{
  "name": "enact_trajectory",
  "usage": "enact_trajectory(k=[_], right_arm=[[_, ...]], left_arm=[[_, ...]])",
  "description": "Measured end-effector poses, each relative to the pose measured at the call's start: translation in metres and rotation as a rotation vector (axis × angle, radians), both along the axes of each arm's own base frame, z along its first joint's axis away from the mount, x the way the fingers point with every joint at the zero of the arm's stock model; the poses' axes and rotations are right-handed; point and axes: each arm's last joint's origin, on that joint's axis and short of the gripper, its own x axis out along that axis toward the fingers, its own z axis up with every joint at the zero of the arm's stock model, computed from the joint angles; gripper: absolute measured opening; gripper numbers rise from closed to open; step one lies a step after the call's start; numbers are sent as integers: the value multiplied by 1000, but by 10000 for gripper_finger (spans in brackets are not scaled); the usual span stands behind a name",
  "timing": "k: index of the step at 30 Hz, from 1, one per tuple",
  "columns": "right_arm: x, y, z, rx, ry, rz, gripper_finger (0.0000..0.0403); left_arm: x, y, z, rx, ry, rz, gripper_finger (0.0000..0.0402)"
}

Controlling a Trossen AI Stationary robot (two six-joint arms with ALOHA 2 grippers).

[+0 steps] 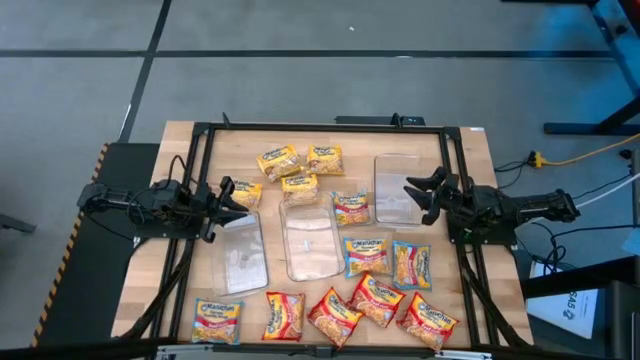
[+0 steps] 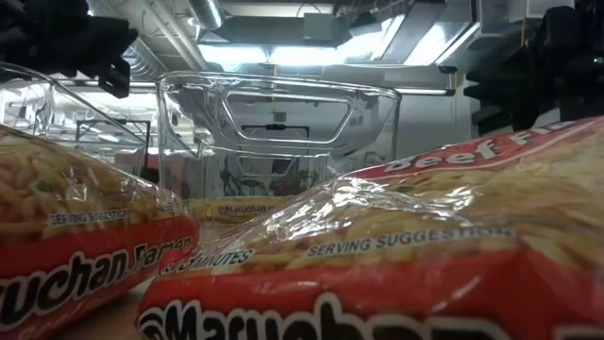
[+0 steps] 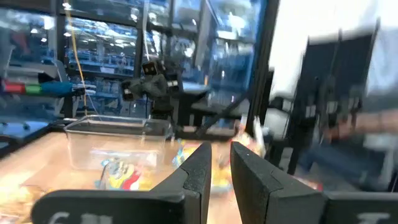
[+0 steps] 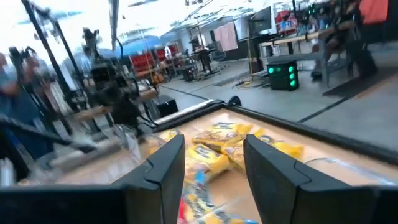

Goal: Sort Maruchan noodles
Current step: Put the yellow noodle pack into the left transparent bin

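Flat Maruchan noodles (image 1: 367, 255) packets scattered across the table (image 1: 180, 160): yellow ones clustered toward the far edge, red-orange along the near edge, blue-edged mid-right.

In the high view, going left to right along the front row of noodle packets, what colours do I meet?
Blue-edged packet → red packet → red packet → red packet → red packet.

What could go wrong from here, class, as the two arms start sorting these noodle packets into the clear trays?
1. The red packets along the near edge overlap, so one grasp might drag a neighbour along.
2. The clear trays look light; a nudge from the left end effector could slide one.
3. The yellow packets crowd together, leaving the left end effector little room.
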Motion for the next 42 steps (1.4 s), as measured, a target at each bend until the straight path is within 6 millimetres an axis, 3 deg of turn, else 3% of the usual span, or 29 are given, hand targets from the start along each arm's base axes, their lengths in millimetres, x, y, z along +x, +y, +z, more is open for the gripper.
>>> enact_trajectory(k=[3, 7, 12, 21, 28, 32, 35, 38, 42], right_arm=[[-1, 0, 4, 129, -86, 13, 161], [-2, -1, 10, 250, -202, -1, 161], [-4, -2, 17, 308, -299, 8, 161], [-5, -2, 19, 310, -320, 11, 161], [-5, -2, 18, 306, -314, -4, 161], [-5, -2, 19, 308, -319, -14, 161], [-5, -2, 18, 279, -305, -21, 161], [-5, -2, 18, 251, -291, -28, 161], [-5, -2, 18, 236, -282, -31, 161]], left_arm=[[-1, 1, 6, -226, -36, -32, 53], [-5, 4, 17, -370, -161, 21, 53], [-9, 12, 23, -428, -258, 279, 53], [-20, 21, 36, -386, -391, 601, 53], [-24, 22, 40, -422, -437, 622, 53], [-35, 22, 66, -358, -530, 602, 53], [-40, 20, 91, -276, -462, 548, 53], [-44, 20, 111, -226, -265, 544, 53], [-45, 25, 131, -174, 30, 758, 53]])
